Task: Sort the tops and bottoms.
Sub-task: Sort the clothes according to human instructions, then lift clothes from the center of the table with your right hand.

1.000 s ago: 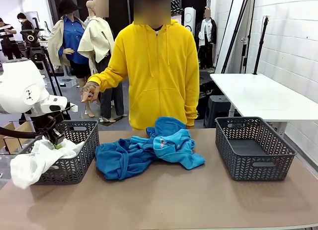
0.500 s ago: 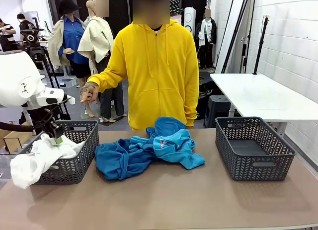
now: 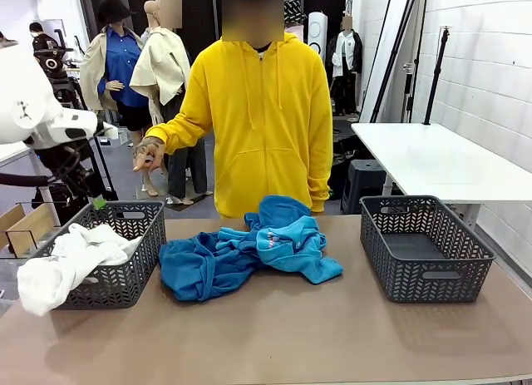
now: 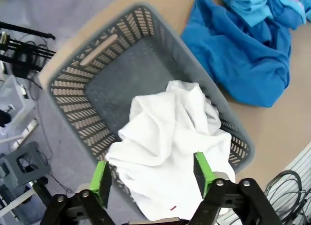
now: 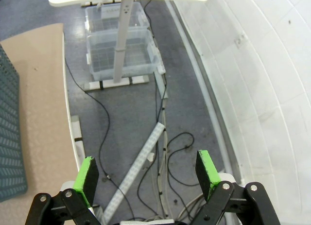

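White garment (image 3: 71,260) was sitting in the left basket (image 3: 125,273), with a good chunk of it flopped over the near-left rim. A second earlier the left gripper (image 4: 151,175) was down in that basket pinching the cloth. By this moment it had let go and lifted clear, pads spread wide with nothing between them, hanging above the basket's far rim. So I'd call that first piece dropped off, one down.

Meanwhile the blue pile (image 3: 249,252) hadn't budged. It was heaped mid-table (image 3: 291,343) between the two baskets, so it's presumably next. As far as I could see, the right basket (image 3: 424,252) had nothing in it. Over there the right gripper (image 5: 148,179) was wide open too, holding nothing, aimed at the floor and cables off the table's right end. At the far side stood the person (image 3: 258,119) in a yellow hoodie.

Stuff I couldn't work out: whether the white thing is a top or a bottom, since it was just a crumple. Same with the blue heap. It might be two pieces, can't say. From the front, the left gripper was mostly a dark blob, with only a bit of green pad showing.
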### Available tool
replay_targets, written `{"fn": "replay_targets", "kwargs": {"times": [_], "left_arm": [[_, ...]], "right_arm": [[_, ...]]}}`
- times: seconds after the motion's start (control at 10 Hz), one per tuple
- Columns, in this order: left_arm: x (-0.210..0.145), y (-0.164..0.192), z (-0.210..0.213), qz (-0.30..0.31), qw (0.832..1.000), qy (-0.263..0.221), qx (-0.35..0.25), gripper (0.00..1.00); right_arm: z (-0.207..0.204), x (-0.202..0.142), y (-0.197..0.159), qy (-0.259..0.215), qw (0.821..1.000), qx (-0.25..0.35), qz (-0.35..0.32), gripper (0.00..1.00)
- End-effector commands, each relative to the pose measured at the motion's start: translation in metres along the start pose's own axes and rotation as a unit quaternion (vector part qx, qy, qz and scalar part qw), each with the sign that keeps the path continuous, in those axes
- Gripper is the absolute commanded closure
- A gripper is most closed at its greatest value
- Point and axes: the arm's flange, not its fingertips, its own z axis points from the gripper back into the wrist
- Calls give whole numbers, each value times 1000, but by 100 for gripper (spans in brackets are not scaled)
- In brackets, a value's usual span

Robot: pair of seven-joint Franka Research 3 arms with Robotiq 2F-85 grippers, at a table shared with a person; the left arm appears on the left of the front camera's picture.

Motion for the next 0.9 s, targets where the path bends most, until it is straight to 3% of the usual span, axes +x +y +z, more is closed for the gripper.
{"fn": "replay_targets", "kwargs": {"times": [0.0,0.4,0.8], "left_arm": [[4,16,26,0,1000,-1,22,0],[0,62,83,21,998,-41,38,0],[-8,81,101,38,997,-59,26,0]], "right_arm": [[0,0,-1,1,1000,2,0,0],[0,0,-1,1,1000,2,0,0],[0,0,-1,1,1000,2,0,0]]}}
